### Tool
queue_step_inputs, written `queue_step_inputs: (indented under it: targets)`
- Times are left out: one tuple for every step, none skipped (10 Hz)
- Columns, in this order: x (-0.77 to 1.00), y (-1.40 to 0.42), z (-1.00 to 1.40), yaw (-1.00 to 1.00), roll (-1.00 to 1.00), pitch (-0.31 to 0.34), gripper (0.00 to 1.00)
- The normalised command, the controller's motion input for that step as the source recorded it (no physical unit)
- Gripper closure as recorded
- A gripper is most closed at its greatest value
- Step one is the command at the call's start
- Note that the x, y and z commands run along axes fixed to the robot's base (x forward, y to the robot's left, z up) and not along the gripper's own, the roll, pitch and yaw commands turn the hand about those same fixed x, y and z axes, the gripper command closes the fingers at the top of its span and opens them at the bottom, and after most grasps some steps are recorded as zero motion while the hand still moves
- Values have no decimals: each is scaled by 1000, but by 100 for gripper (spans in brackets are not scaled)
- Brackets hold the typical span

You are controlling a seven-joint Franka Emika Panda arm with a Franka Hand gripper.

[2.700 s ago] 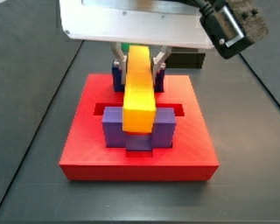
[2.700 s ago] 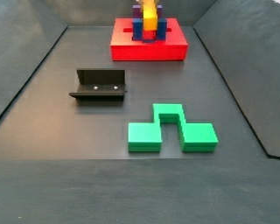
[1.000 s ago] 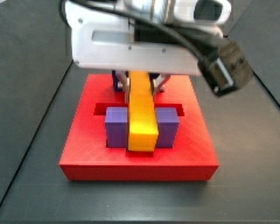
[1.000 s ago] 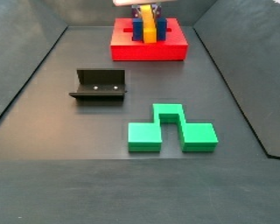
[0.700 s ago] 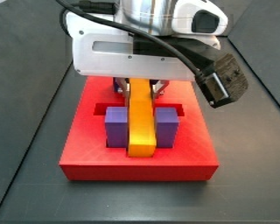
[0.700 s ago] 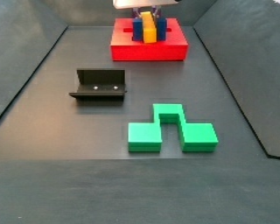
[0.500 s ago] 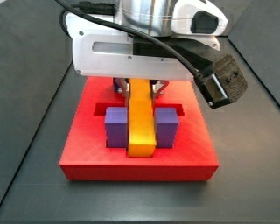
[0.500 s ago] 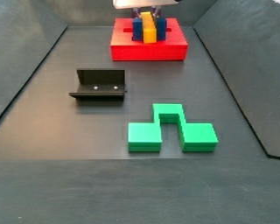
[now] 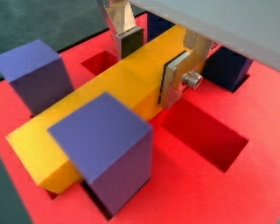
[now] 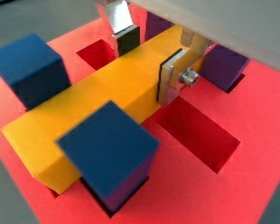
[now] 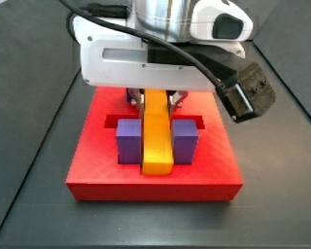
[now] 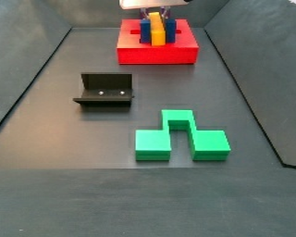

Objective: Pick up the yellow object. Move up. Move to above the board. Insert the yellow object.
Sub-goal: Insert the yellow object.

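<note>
My gripper point(image 9: 154, 54) hangs over the board point(image 11: 86, 165), its two fingers point(image 9: 177, 75) clamped on the one yellow object point(image 9: 101, 101), which lies between two purple posts point(image 11: 129, 142) at one end and two blue posts at the other. On the worktop point(image 12: 64, 185): one fixture point(image 12: 104, 90), one green block point(image 12: 179, 137).

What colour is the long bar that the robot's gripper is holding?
The yellow object is yellow on top with orange sides, clearest in a wrist view, where the gripper clamps it over the board.
</note>
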Motion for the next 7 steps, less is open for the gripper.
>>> queue_step_inputs:
  targets:
    - [51,-123,-197,-151,-20,0,100]
    - [26,0,-217,-171,-3,0,100]
    - [54,86,-220,-106,0,0,100]
    - [3,54,-297,-69,16,-29,100]
    - [23,0,-86,0,0,0,100]
    - [0,0,0,0,0,19,100]
    - [0,0,0,0,0,0,100]
